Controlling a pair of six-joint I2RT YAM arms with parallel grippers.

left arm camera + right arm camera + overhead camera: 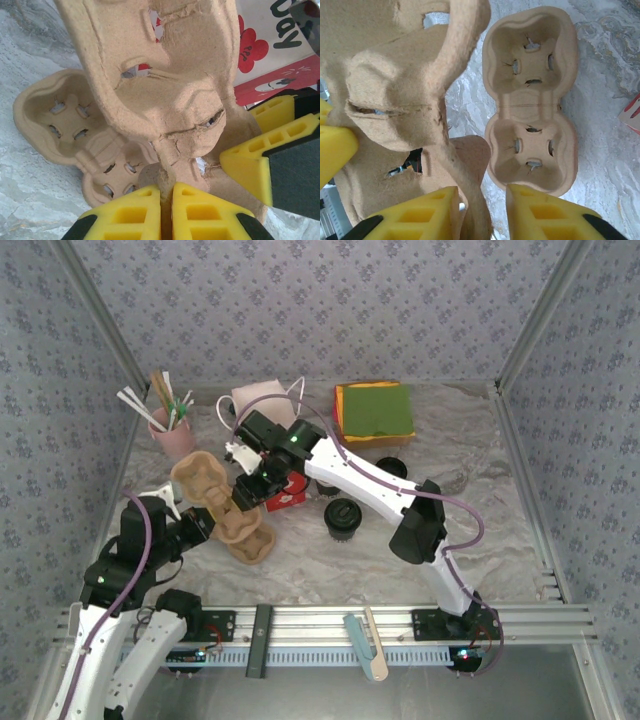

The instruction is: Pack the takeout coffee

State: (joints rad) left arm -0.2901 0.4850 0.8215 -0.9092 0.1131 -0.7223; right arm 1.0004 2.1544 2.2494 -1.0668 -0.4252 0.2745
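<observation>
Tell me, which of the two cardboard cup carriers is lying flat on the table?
The carrier with both wells facing up, which nothing touches. The other carrier is raised on edge, pinched by the left tool.

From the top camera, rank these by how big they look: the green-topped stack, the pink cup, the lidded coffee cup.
1. green-topped stack, clearly the largest
2. pink cup and lidded coffee cup: these look too alike to rank

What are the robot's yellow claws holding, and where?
The left gripper pinches the lifted cardboard carrier by a thin edge. The right gripper straddles an edge of it too, jaws not yet shut.
</observation>
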